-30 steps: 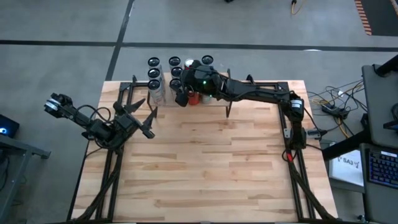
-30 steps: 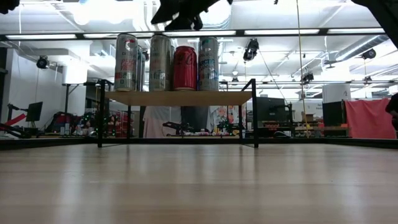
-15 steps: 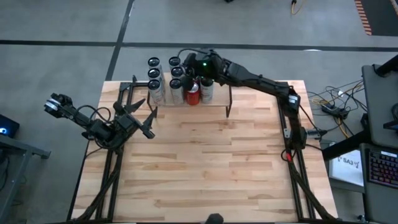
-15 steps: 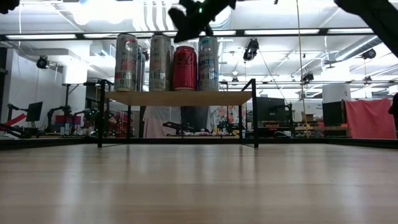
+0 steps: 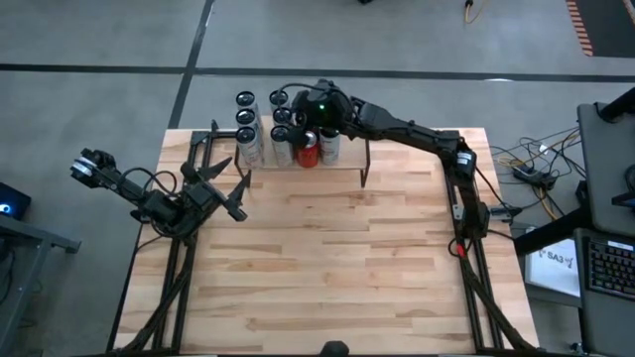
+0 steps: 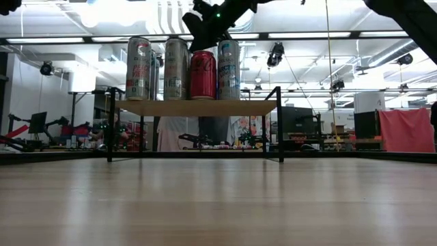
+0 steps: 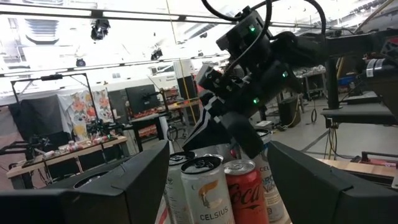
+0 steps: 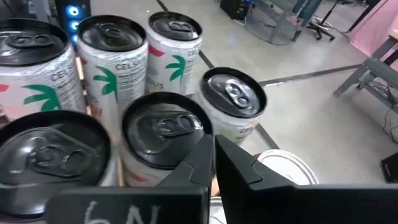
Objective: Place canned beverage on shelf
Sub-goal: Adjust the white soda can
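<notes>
your left gripper (image 5: pixel 234 197) waits at the left of the table (image 5: pixel 327 258), fingers spread and empty, well apart from the work, so nothing goes wrong there. farther back, the shelf (image 6: pixel 198 106) already carries a tight cluster of cans, the red can (image 6: pixel 203 75) in the front row touching its neighbours. your right gripper (image 5: pixel 301 111) hovers just above that cluster with its fingers pinched together on nothing. that is your risk: the closed tips sit close over the can tops (image 8: pixel 163 124), and any drop or sideways swing could clip a rim. the cans are tall and packed, so one knock could topple several, and the back row stands near the shelf's far edge.
</notes>
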Motion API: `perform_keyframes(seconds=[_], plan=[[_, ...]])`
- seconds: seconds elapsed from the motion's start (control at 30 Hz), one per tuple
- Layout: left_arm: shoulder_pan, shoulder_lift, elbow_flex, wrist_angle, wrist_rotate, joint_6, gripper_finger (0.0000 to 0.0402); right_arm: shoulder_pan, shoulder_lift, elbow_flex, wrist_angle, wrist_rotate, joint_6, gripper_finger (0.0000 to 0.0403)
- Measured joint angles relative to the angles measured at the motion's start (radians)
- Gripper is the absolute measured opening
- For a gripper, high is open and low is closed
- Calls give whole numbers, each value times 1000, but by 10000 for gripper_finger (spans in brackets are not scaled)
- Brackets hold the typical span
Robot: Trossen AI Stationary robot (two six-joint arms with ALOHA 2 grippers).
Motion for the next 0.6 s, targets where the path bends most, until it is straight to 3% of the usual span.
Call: perform_keyframes(seconds=[0.6], plan=[[0,0,0,-1,-2,8,256,13,3,-1,35,-8,3,9]])
